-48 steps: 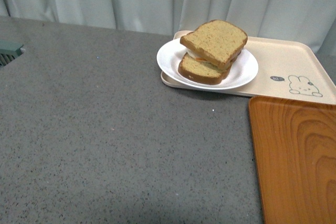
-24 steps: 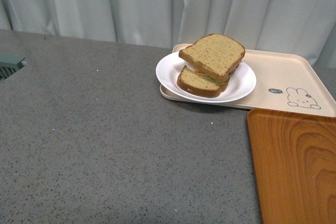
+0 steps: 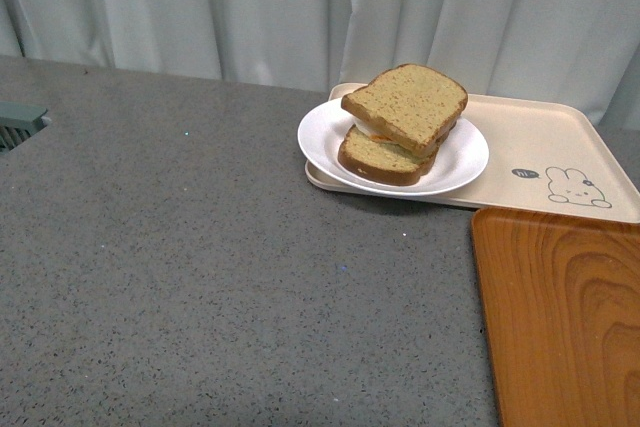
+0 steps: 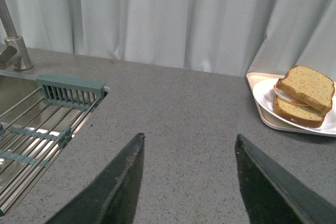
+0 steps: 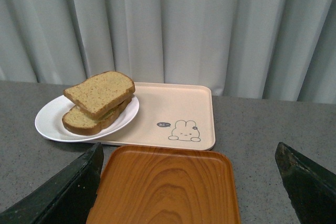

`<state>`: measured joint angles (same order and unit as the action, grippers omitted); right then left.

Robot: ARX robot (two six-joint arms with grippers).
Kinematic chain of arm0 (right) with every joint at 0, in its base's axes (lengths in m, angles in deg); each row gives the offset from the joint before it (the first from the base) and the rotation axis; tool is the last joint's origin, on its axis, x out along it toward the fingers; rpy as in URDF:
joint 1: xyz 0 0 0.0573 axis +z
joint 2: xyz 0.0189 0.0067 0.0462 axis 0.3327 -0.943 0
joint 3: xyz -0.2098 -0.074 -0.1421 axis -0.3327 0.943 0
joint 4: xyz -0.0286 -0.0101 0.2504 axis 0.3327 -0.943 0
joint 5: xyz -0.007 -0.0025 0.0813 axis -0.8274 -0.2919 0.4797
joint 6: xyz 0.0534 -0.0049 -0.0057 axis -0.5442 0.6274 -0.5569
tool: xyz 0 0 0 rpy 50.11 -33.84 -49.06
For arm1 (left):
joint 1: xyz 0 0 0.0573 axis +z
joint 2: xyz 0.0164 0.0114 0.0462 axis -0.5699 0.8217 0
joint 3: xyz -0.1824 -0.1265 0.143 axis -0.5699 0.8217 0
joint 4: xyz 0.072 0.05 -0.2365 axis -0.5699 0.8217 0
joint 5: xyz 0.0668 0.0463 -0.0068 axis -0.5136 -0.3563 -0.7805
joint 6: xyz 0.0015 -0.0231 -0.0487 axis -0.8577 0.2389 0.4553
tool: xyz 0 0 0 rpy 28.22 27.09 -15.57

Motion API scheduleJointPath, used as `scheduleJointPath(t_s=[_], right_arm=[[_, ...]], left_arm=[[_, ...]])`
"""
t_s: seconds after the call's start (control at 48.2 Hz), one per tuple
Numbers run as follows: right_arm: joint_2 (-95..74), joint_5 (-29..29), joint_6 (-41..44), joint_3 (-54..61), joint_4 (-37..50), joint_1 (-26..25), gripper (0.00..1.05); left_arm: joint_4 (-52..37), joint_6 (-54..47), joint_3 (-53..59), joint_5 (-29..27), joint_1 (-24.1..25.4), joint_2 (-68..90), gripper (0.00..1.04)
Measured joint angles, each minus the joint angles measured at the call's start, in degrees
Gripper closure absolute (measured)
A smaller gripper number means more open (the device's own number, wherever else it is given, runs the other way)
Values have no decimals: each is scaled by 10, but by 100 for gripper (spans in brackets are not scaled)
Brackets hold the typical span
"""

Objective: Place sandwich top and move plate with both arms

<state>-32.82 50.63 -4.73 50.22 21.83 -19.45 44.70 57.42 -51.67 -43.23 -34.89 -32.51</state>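
Here, the left gripper (image 4: 188, 179) has jaws about half open and the right gripper (image 5: 189, 182) has jaws spread wide, both holding nothing. Beyond them, the sandwich top (image 3: 405, 102) lies on the lower slice on the plate (image 3: 460, 162), which sits on the beige tray (image 3: 540, 142), overhanging its near-left corner.

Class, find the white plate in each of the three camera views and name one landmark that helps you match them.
Front view: the plate sits right of centre, on the near-left corner of the beige rabbit tray.
Left wrist view: the plate is at the right edge, partly cut off.
Right wrist view: the plate is at left.
Shared landmark: the sandwich top on the plate.
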Motion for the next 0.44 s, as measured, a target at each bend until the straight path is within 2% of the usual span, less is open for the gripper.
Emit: scheduleJointPath(t_s=[0.27, 0.436], right_arm=[[0, 0, 0, 0, 0, 0, 9], [0, 0, 0, 0, 0, 0, 9]], left_arm=[[0, 0, 0, 0, 0, 0, 6], [0, -1, 0, 0, 0, 0, 6]])
